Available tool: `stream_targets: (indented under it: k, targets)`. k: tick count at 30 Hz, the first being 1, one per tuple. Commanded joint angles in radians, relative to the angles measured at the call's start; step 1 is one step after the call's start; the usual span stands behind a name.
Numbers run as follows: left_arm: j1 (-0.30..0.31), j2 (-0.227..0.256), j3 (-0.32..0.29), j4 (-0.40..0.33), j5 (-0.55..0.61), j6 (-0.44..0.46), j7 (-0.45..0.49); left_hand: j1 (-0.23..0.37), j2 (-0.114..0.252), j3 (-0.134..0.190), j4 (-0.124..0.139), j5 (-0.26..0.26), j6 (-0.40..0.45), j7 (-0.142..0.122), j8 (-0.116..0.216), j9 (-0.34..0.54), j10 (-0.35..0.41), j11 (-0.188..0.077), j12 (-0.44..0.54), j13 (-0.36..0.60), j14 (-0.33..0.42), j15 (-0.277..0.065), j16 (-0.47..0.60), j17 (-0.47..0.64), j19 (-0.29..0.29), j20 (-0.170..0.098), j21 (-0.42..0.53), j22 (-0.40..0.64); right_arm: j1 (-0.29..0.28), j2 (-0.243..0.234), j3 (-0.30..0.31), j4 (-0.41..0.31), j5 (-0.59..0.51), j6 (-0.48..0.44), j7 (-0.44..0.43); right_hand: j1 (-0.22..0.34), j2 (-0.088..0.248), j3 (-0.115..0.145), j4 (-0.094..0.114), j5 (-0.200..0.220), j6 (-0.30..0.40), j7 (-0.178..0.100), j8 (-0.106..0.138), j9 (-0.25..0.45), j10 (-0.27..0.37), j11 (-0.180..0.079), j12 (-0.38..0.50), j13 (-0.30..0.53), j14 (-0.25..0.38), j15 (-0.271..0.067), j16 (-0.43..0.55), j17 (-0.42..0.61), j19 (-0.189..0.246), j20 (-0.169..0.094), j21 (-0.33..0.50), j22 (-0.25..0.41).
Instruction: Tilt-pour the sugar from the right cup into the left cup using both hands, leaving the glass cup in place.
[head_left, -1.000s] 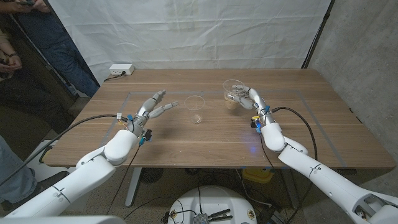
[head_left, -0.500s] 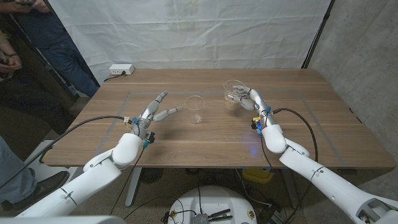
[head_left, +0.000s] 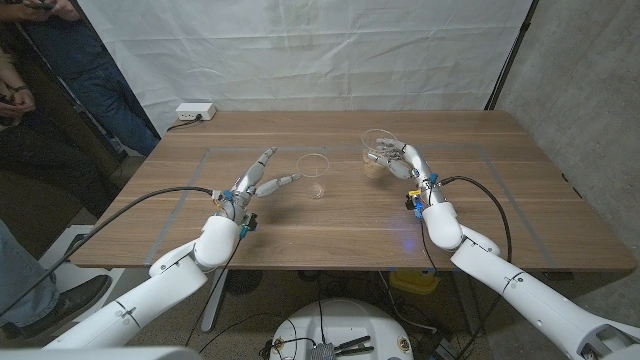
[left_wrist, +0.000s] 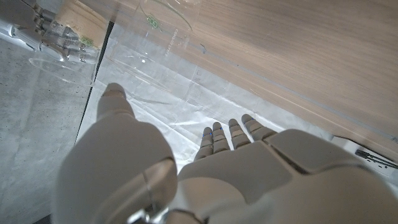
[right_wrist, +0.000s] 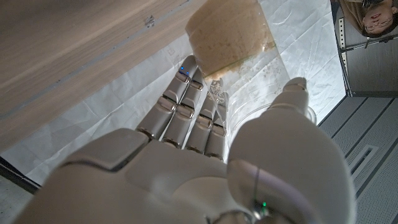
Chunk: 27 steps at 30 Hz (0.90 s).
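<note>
A clear cup with pale sugar (head_left: 376, 152) in its bottom stands at the right of the table's middle, gripped by my right hand (head_left: 398, 158); the right wrist view shows the fingers (right_wrist: 186, 118) and thumb wrapped round its wall and the sugar (right_wrist: 227, 34) inside. An empty clear glass cup (head_left: 314, 175) stands upright at the middle. My left hand (head_left: 260, 176) is open just left of that cup, fingers reaching toward it with a small gap. In the left wrist view the empty cup (left_wrist: 158, 37) sits just past the left thumb.
A white power strip (head_left: 195, 112) lies at the table's far left corner. People stand at the far left, behind the table. A thin line marks a rectangle (head_left: 500, 160) on the wooden tabletop around the cups.
My left hand has moved to the right, closer to the empty glass cup. The right hand keeps its grip on the sugar cup in the same place.
</note>
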Motion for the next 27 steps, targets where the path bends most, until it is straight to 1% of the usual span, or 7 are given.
stream_targets:
  k: [1,6,14,27]
  targets:
    - [-0.029,-0.012,0.044,0.000,0.052,0.033,-0.029,0.010,0.007,-0.006,-0.003,0.009,-0.013,-0.003,0.001,0.003,-0.003,-0.002,0.005,0.002,-0.004,-0.007,0.001,0.005,-0.015,0.003,0.000,0.004,-0.019,0.002,0.012,0.002,0.014,0.018,-0.002,-0.003,0.009,-0.001,0.003,-0.005,0.006,-0.003,-0.001,0.002,0.004,-0.002,0.000,0.002,0.000,-0.134,-0.002,0.003,-0.005,-0.127,-0.001,0.001]
    - [-0.031,-0.018,0.054,0.004,0.054,0.049,-0.031,0.012,0.010,-0.009,-0.002,0.014,-0.034,0.000,-0.005,0.004,-0.022,-0.001,0.000,0.002,-0.017,-0.002,-0.002,0.005,-0.021,0.004,0.000,0.004,-0.024,0.000,0.016,0.000,0.015,0.018,-0.002,-0.004,0.009,-0.002,0.004,-0.005,0.006,-0.003,-0.003,0.002,0.003,-0.003,-0.001,0.003,0.002,-0.133,-0.002,0.003,-0.006,-0.127,-0.002,0.001]
    - [-0.045,-0.029,0.074,0.024,0.056,0.036,-0.035,0.013,0.011,-0.010,-0.002,0.016,-0.036,0.001,-0.005,0.004,-0.028,-0.001,-0.001,0.002,-0.020,-0.002,-0.002,0.005,-0.026,0.005,-0.001,0.004,-0.022,0.002,0.017,0.007,0.015,0.023,-0.002,-0.005,0.011,-0.003,0.005,-0.007,0.007,-0.002,-0.004,0.003,0.005,-0.002,-0.003,0.003,0.001,-0.133,-0.003,0.004,-0.006,-0.126,-0.001,0.001]
    - [-0.058,-0.054,0.087,0.069,0.044,0.003,-0.022,0.015,0.013,-0.012,-0.001,0.020,-0.035,0.001,-0.002,0.004,-0.028,-0.002,0.002,0.002,-0.020,-0.003,0.000,0.005,-0.028,0.004,0.001,0.004,-0.021,0.002,0.018,0.010,0.020,0.024,0.006,-0.006,0.013,-0.004,0.006,-0.010,0.007,-0.002,-0.007,0.003,0.006,0.000,-0.006,0.003,0.001,-0.132,-0.004,0.004,-0.006,-0.126,-0.002,0.000]
